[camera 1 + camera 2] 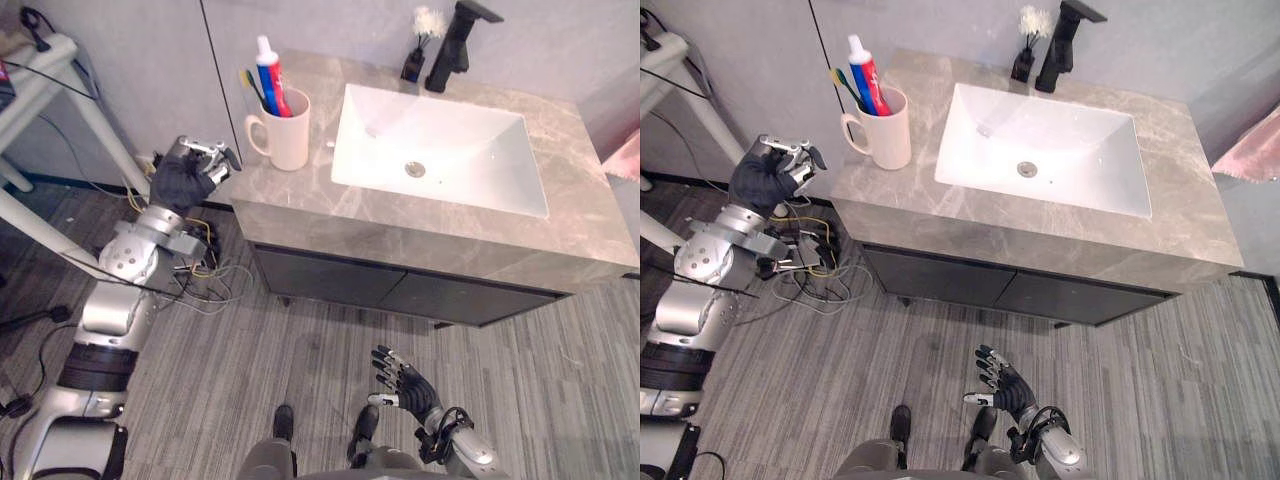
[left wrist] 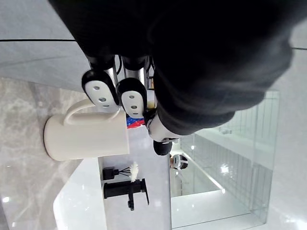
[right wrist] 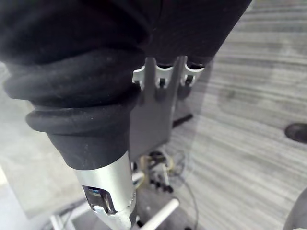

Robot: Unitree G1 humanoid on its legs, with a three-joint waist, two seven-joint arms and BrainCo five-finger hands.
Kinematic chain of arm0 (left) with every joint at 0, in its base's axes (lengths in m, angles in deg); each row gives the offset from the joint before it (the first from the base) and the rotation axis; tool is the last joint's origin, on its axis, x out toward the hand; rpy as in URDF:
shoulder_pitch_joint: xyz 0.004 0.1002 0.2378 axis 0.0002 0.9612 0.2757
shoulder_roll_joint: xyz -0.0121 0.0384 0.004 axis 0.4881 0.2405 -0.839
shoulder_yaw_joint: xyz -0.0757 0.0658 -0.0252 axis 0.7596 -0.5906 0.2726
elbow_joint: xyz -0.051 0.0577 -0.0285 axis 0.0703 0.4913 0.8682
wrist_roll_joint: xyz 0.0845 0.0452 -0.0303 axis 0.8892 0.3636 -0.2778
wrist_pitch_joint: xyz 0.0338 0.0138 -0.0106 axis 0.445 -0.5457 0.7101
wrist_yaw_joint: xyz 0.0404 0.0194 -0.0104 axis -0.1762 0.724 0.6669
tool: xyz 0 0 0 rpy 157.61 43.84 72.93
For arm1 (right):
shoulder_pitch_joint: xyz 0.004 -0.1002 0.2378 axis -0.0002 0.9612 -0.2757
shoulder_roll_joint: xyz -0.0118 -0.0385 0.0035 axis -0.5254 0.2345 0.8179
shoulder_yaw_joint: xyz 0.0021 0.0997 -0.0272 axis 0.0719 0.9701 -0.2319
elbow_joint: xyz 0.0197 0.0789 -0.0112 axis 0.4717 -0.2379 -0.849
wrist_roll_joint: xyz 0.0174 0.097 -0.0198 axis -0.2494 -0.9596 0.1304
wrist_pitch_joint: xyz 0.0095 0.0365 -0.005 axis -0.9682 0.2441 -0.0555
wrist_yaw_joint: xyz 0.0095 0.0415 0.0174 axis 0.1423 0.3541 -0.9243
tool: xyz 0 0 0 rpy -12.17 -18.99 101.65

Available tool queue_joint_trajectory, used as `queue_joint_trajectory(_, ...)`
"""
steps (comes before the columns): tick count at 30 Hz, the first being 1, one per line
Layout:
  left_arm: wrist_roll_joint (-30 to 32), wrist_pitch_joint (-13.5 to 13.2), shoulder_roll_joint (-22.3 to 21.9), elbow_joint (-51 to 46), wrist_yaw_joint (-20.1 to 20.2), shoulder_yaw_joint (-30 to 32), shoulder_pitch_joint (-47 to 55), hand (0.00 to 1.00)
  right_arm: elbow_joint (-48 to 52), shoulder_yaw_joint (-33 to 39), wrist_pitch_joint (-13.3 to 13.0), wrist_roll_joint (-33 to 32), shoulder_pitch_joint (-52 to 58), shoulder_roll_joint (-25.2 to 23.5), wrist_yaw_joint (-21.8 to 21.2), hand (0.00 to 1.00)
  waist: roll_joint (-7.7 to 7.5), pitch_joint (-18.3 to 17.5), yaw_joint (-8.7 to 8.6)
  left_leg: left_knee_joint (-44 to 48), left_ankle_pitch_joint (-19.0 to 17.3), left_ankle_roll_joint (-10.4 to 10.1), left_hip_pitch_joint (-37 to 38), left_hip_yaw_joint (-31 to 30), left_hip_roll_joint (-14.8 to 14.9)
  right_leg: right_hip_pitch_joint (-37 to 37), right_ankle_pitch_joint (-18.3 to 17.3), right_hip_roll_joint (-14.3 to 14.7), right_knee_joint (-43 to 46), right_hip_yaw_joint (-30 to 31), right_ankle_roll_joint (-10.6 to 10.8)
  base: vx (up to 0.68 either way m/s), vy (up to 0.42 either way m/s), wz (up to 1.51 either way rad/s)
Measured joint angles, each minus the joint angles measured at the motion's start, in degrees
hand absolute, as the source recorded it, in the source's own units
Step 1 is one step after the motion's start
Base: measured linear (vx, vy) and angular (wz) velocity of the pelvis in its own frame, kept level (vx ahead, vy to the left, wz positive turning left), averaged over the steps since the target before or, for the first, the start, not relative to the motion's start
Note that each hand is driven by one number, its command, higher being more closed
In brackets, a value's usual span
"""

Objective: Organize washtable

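Note:
A cream mug [image 1: 285, 132] stands at the left end of the grey marble washtable [image 1: 300, 205]. It holds a red, white and blue toothpaste tube [image 1: 268, 75] and a toothbrush [image 1: 251, 88]. My left hand [image 1: 188, 172] hangs in the air just left of the counter's edge, level with the mug and apart from it, its fingers [image 2: 100, 90] curled and holding nothing. My right hand [image 1: 405, 385] is low over the floor in front of the cabinet, fingers spread.
A white sink basin [image 1: 440, 150] fills the middle of the counter. A black faucet [image 1: 455, 45] and a small black vase with white sprigs [image 1: 418, 50] stand behind it. A white frame [image 1: 60, 85] stands at the left; pink cloth [image 1: 625, 155] shows at the right.

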Motion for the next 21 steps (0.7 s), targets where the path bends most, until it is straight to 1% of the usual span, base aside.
queue_joint_trajectory(2, 0.2, 0.08, 0.97, 1.17, -0.11, -1.03, -1.53, 1.0, 0.91, 0.1, 0.0, 0.0, 0.03, 0.02, 0.06, 0.0, -0.03, 0.82, -0.08, 0.83, -0.33, 0.22, -0.76, 0.42, 0.11, -0.59, 0.52, 0.04, 0.01, 0.34, -0.09, 0.02, 0.027, -0.15)
queue_joint_trajectory(8, 1.52, 0.97, 2.24, 4.01, -1.12, -2.92, -7.48, 1.0, 1.68, 0.18, -0.06, 0.0, -0.13, -0.01, 0.82, 0.0, -0.28, 3.65, -0.44, 5.56, -2.88, 0.04, -3.93, 1.36, 1.02, -2.11, 0.85, 0.71, 0.01, 1.55, -0.28, 0.01, 0.02, -0.11)
queue_joint_trajectory(11, 2.02, 1.01, 3.3, 4.18, -1.15, -3.06, -7.94, 1.0, 1.69, 0.19, -0.07, -0.01, -0.36, -0.2, 1.08, 0.0, -0.62, 4.79, -1.35, 6.39, -3.19, -0.03, -5.24, 1.56, 1.31, -3.17, 0.97, 0.93, 0.01, 1.79, -0.39, 0.01, 0.02, -0.05)
queue_joint_trajectory(13, 2.05, 1.11, 3.29, 5.18, -1.11, -3.12, -7.99, 1.0, 1.69, 0.21, -0.07, -0.01, -0.23, -0.3, 1.08, 0.0, -0.65, 4.95, -1.49, 6.48, -3.22, -0.08, -5.81, 1.65, 1.46, -3.75, 0.99, 1.08, 0.01, 1.9, -0.41, 0.01, 0.007, -0.03)
queue_joint_trajectory(16, 2.11, 1.21, 3.29, 5.78, -1.13, -3.12, -9.33, 1.0, 2.54, 0.28, -0.08, -0.01, -0.25, -0.4, 1.07, 0.0, -0.68, 6.6, -1.27, 7.63, -3.89, -0.25, -6.2, 1.61, 1.86, -3.66, 0.99, 1.4, 0.01, 1.98, -0.42, 0.0, 0.0, 0.0)
queue_joint_trajectory(18, 2.25, 1.21, 3.29, 5.78, -1.1, -3.18, -9.4, 1.0, 3.04, 0.28, -0.11, -0.01, -0.24, -0.41, 1.07, 0.0, -0.65, 6.8, -1.54, 7.82, -4.06, -0.17, -6.3, 1.72, 1.86, -3.71, 0.99, 1.39, 0.01, 2.1, -0.42, 0.01, 0.031, -0.04)
queue_joint_trajectory(21, 2.72, 1.22, 3.27, 5.78, -1.04, -3.42, -9.93, 1.0, 3.08, 0.3, -0.14, 0.0, -0.24, -0.41, 1.03, 0.0, -0.6, 7.19, -1.45, 8.27, -4.37, -0.1, -6.47, 1.85, 1.88, -3.76, 0.98, 1.37, 0.0, 2.26, -0.42, 0.02, 0.04, -0.02)
